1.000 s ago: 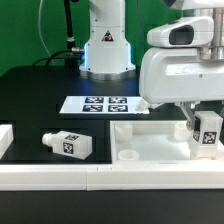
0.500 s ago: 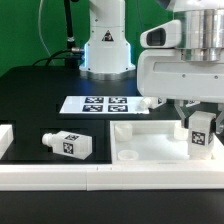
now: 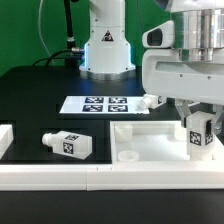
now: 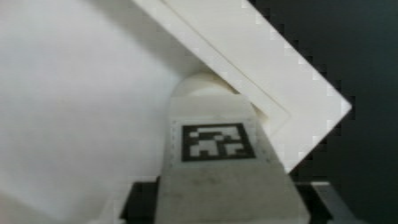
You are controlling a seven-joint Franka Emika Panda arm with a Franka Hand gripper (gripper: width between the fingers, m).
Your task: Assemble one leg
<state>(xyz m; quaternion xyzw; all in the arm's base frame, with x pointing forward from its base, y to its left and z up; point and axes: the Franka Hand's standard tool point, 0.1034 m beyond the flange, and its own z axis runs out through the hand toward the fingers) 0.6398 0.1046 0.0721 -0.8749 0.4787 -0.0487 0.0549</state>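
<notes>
The gripper holds the leg upright between its fingers, closed on the leg's upper part, with the square tag facing the camera. In the wrist view the leg runs down from the gripper, whose dark finger edges show on either side, toward the corner of the large white panel. In the exterior view the leg stands in that panel's corner on the exterior view's right.

A second leg lies on its side on the black table, well apart toward the exterior view's left. The marker board lies flat behind, in front of the arm's white base. A white rail runs along the near edge. Behind is a green wall.

The gripper's body hides the panel's far corner, and the picture's edge cuts off the arm above.
</notes>
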